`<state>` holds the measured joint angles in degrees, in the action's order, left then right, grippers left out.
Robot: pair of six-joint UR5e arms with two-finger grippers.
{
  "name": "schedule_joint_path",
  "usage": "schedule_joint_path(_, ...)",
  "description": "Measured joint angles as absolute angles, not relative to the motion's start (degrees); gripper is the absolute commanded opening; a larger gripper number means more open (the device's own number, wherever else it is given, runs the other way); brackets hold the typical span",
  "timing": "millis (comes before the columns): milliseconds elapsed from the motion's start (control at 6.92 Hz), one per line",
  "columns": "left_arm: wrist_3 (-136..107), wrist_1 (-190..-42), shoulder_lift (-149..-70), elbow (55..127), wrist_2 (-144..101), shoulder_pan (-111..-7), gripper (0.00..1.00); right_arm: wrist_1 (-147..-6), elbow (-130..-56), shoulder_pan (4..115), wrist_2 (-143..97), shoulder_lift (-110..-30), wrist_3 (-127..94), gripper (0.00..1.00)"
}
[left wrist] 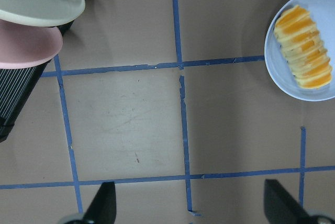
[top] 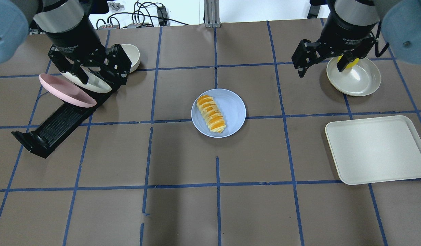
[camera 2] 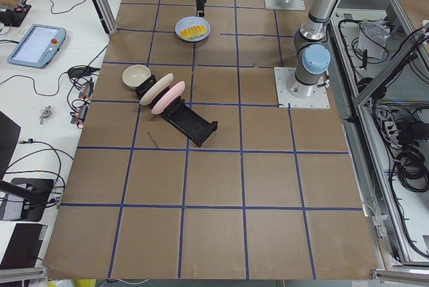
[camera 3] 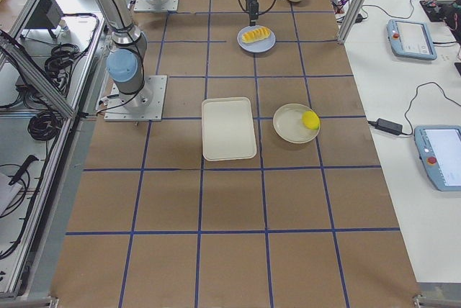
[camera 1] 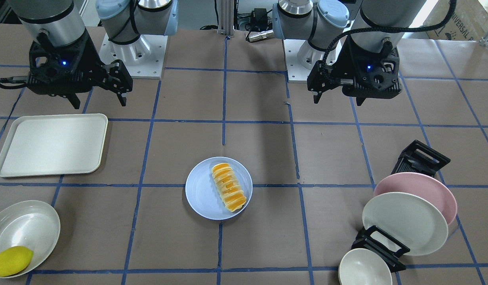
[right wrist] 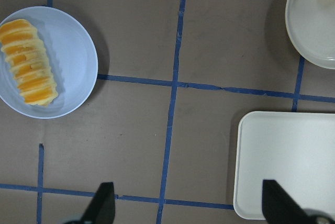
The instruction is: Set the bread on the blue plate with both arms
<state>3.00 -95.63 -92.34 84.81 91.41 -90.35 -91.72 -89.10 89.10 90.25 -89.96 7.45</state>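
The bread point(camera 1: 228, 187) lies on the blue plate point(camera 1: 202, 194) at the table's middle, towards one side of the plate; it also shows in the overhead view point(top: 211, 113) on the plate point(top: 232, 109). My left gripper point(camera 1: 338, 99) is open and empty, raised well back from the plate; overhead it hangs above the dish rack point(top: 101, 73). My right gripper point(camera 1: 99, 103) is open and empty, also far from the plate point(top: 320, 68). The left wrist view shows the bread point(left wrist: 303, 47) at its upper right; the right wrist view shows the bread point(right wrist: 29, 62) at its upper left.
A cream tray point(camera 1: 50, 144) lies on my right side. A pale bowl point(camera 1: 24, 229) holds a yellow lemon point(camera 1: 10, 260). On my left a black dish rack point(camera 1: 420, 158) holds a pink plate point(camera 1: 426, 190) and a cream plate point(camera 1: 402, 221); a small bowl point(camera 1: 363, 269) stands beside it.
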Motion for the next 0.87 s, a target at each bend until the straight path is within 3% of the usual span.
schedule_joint_path(867, 3.0, -95.6, -92.4, 84.7, 91.5, -90.4, 1.0, -88.7, -84.5, 88.6, 90.7, -87.7, 9.7, 1.0)
